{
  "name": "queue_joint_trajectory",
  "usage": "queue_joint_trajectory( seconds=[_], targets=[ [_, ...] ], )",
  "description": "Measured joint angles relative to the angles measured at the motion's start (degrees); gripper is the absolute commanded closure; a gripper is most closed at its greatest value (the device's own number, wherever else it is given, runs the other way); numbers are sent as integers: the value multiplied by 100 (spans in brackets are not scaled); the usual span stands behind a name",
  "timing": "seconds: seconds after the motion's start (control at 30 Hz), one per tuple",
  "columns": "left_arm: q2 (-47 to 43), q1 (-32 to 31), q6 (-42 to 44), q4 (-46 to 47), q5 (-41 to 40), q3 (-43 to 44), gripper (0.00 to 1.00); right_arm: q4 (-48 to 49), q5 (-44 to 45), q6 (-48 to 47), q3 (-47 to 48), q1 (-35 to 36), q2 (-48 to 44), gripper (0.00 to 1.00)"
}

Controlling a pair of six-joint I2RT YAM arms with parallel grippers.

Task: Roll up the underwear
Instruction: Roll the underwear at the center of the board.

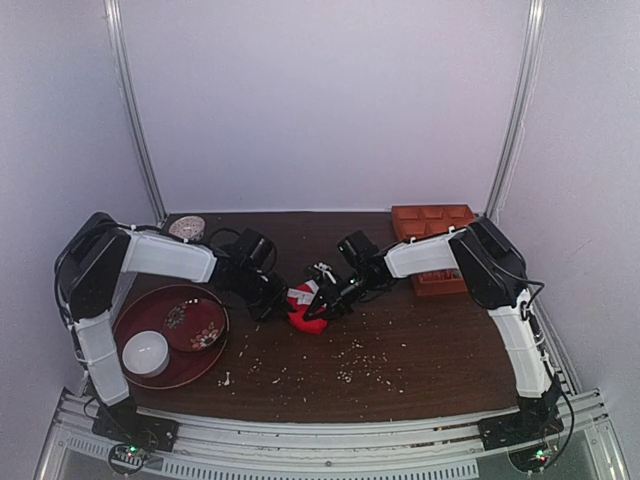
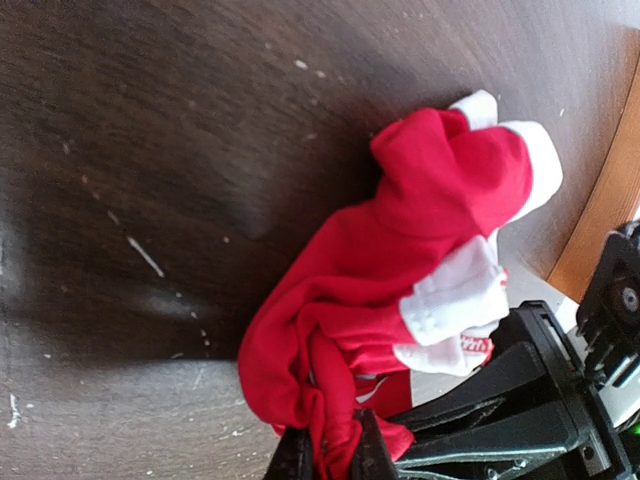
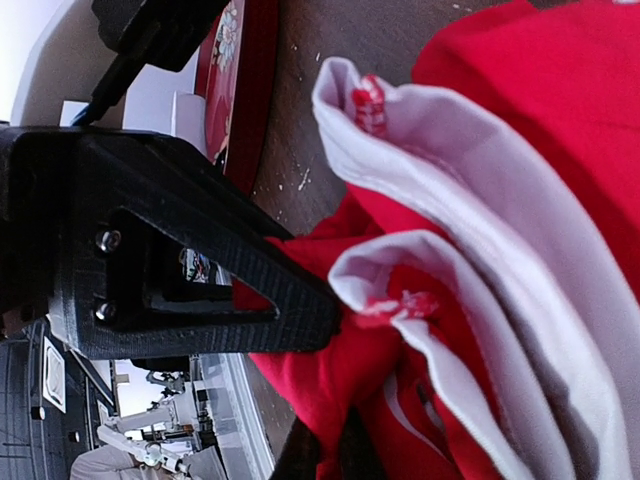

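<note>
At table (image 1: 450, 350) centre — bunched underwear (image 1: 303, 315)

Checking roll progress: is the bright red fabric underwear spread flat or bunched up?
Bunched: the red fabric underwear lies crumpled in loose folds, left gripper pinching one edge.

In the red tray (image 1: 150, 308) lie a white bowl (image 1: 146, 352) and a dish (image 1: 193, 325); right of it are crumbs (image 1: 355, 365), and farther right an orange mould (image 1: 432, 222).

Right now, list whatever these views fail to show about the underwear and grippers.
- Top view: underwear too small to read folds; left gripper and right gripper overlap it.
- Left wrist view: left gripper's fingertips cut off by bottom edge.
- Right wrist view: underwear's outline runs off frame; right fingertips barely enter.
</note>
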Motion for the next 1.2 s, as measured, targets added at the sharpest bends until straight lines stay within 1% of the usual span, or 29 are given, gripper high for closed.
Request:
queue_joint_trajectory(
  seconds=[0.07,0.2,0.27,0.37,0.5,0.57,0.73,0.83,1.0,1.2],
  targets=[
    [31,0,4,-39,44,42,100,-175,98,-173,46,0,-22,89],
    [59,0,4,-63,111,68,100,-487,457,-562,7,37,-260,76],
    [63,0,4,-109,120,72,100,-514,723,-726,-175,59,-533,74],
    [72,0,4,-184,131,72,100,-247,1058,-885,-686,57,-1067,74],
    [79,0,4,-203,138,72,100,457,1569,-942,-1556,79,-1801,74],
    [81,0,4,-203,144,72,100,807,1930,-1091,-1974,122,-2127,72],
    [109,0,4,-203,184,90,100,1591,3082,-1786,-2968,590,-2745,67],
    [136,0,4,-199,219,111,100,1862,3567,-2142,-3108,870,-2756,65],
    [146,0,4,-192,245,111,100,2430,4212,-2527,-3322,1005,-2761,58],
    [146,0,4,-192,247,111,100,2706,4625,-2870,-3324,1038,-2758,58]
  ],
)
